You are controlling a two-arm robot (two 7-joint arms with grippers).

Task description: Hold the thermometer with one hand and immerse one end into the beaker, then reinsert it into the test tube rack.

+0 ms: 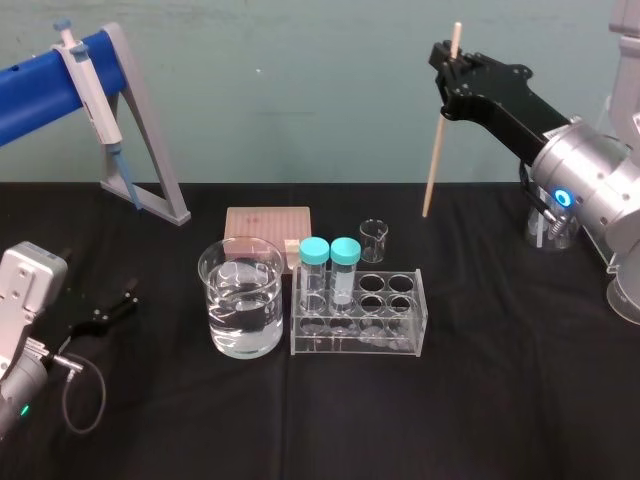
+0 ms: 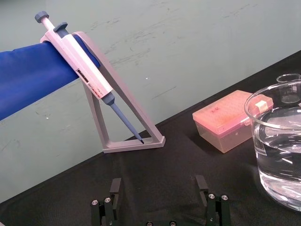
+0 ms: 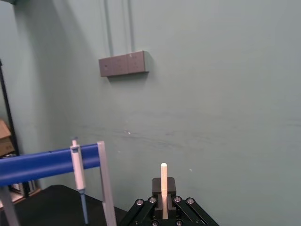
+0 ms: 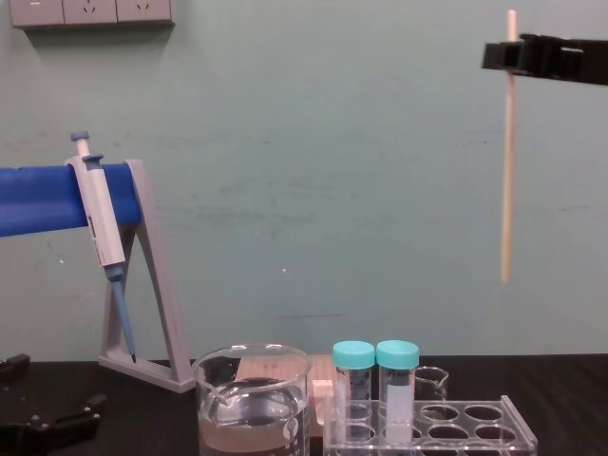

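Observation:
My right gripper (image 1: 452, 68) is shut on the thermometer (image 1: 438, 150), a thin pale rod, near its top end. The rod hangs almost upright in the air, high above the table, to the right of and behind the test tube rack (image 1: 400, 345). From the chest the thermometer (image 4: 507, 171) ends well above the rack (image 4: 475, 429). In the right wrist view its tip (image 3: 163, 181) sticks out between the closed fingers. The beaker (image 1: 222, 310), holding clear liquid, stands left of the rack. My left gripper (image 2: 159, 188) rests open near the table's left edge.
A grey-and-blue pipette (image 1: 92, 85) hangs on a grey stand (image 1: 155, 160) with a blue bar at the back left. A pink box (image 1: 267, 222) and a small glass beaker (image 1: 373, 240) sit behind the rack. Two teal-capped tubes (image 1: 329, 262) stand in the rack's left holes.

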